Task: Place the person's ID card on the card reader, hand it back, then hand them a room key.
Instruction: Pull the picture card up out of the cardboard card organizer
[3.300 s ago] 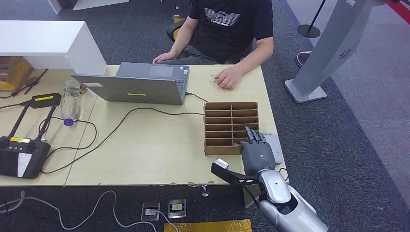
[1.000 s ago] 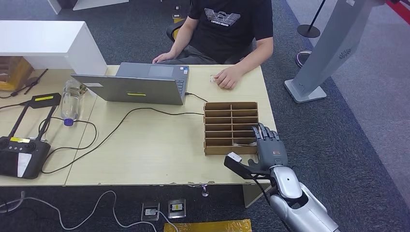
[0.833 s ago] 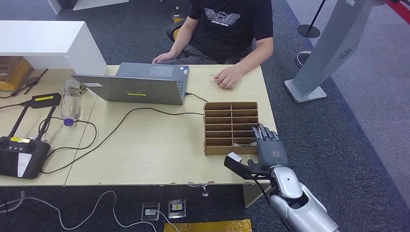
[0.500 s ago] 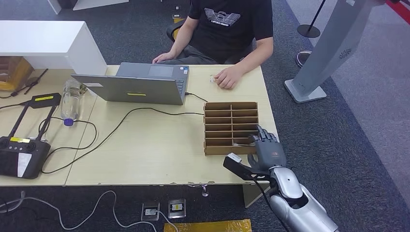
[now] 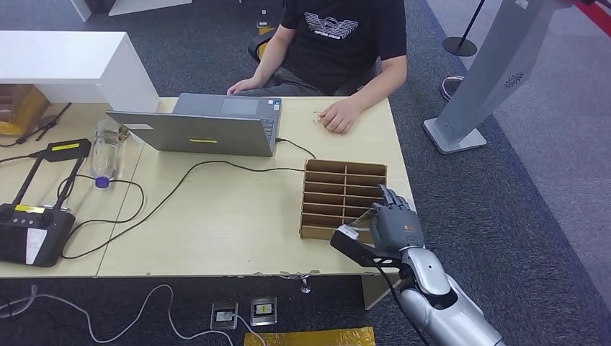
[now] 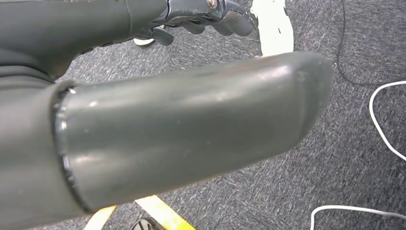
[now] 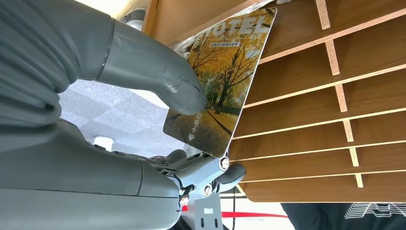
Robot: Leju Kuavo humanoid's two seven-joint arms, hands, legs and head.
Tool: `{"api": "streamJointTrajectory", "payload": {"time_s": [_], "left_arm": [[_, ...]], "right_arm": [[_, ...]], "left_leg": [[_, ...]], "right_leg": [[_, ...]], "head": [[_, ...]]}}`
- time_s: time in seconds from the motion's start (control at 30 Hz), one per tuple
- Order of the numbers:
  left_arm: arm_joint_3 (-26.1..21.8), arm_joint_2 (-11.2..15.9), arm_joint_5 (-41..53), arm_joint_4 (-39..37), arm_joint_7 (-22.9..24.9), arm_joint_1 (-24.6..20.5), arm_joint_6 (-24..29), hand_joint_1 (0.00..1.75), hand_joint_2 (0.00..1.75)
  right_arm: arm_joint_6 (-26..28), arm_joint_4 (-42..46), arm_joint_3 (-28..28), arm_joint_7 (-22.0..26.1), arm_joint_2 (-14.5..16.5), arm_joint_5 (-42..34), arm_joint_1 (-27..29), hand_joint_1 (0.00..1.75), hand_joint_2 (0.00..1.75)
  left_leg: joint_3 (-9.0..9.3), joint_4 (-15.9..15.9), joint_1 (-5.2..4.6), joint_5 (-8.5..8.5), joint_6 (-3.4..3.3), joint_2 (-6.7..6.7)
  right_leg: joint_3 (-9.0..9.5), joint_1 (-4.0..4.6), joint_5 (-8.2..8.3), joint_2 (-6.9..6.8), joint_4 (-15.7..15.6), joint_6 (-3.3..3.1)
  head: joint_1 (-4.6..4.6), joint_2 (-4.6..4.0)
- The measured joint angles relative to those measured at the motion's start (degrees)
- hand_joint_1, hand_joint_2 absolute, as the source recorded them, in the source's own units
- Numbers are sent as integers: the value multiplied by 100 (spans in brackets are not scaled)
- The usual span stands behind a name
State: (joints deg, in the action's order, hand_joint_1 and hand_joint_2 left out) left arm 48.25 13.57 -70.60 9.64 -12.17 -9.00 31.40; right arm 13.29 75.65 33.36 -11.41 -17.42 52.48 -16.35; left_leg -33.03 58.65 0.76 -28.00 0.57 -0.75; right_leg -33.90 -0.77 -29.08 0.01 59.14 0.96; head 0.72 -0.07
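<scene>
Pinching the room key (image 7: 218, 91) between thumb and fingers of the right hand (image 5: 393, 225), just beside the wooden rack (image 5: 333, 194), ready for handing over; left hand (image 6: 201, 9) hanging, state unclear.

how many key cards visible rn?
1: the card pinched in the right hand, at the near edge of the slotted wooden rack. More may lie hidden in the slots.

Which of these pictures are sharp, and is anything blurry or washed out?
Head view: even light, sharp across the table. Right wrist view: the key card prints crisply, though the patch behind the right hand is washed out. Left wrist view: the left hand is softly blurred, with dull glare.
</scene>
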Motion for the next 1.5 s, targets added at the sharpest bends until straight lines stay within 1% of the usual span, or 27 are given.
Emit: {"api": "streamJointTrajectory", "payload": {"time_s": [0.53,0.77,1.0,1.2,1.5], "left_arm": [[0,0,0,0,0,0,10,0,0],[1,0,-9,0,0,1,19,0,0],[1,0,-24,0,0,3,19,0,0],[1,-2,-24,0,0,2,-9,0,0],[0,-2,-22,0,0,1,-19,0,0]], "right_arm": [[70,-2,105,-19,13,-46,-31,175,175],[199,19,165,-42,11,14,-98,175,175],[167,366,56,-11,-36,79,-274,175,175],[75,734,-91,13,-42,210,-298,175,175],[82,885,-204,78,9,305,-287,175,175]], "left_leg": [[1,0,0,0,0,0],[0,0,0,1,0,0],[1,0,-1,2,1,0],[0,0,0,1,1,0],[0,0,0,2,1,0]], "right_leg": [[0,0,0,1,0,0],[0,0,0,0,1,0],[0,-1,1,0,0,0],[0,0,1,0,0,0],[0,0,1,0,0,0]], "head": [[0,0],[1,0],[1,0],[1,0],[0,0]]}}
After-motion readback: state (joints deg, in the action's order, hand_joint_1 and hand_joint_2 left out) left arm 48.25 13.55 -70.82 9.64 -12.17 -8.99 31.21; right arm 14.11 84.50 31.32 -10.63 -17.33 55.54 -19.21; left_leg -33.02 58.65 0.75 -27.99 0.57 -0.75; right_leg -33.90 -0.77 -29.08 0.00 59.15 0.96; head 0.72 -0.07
